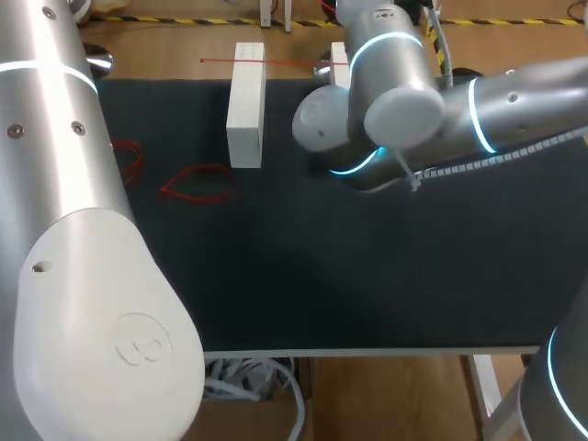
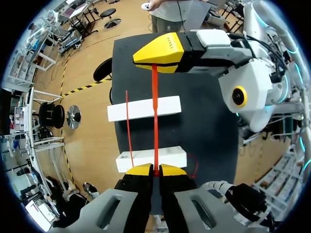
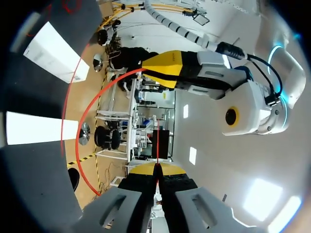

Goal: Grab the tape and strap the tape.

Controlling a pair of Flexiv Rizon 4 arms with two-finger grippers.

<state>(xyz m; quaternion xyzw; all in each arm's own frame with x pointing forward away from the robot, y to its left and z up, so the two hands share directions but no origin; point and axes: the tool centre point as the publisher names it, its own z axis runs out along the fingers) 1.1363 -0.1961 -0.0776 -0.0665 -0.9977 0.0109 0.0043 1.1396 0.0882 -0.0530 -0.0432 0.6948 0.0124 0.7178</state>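
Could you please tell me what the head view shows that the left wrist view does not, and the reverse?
Only the head view: the right arm at its elbow joints; no gripper shows. Only the left wrist view: the left gripper and right gripper, each shut on one end of the red tape stretched between them. Both: the two white blocks, red tape across them, and the black tabletop.

A robotics lab: my left arm (image 1: 83, 276) and right arm (image 1: 514, 110), grey with glowing blue rings, hang over a black-topped table (image 1: 367, 294) bearing plain white blocks (image 1: 246, 106) at its far side.
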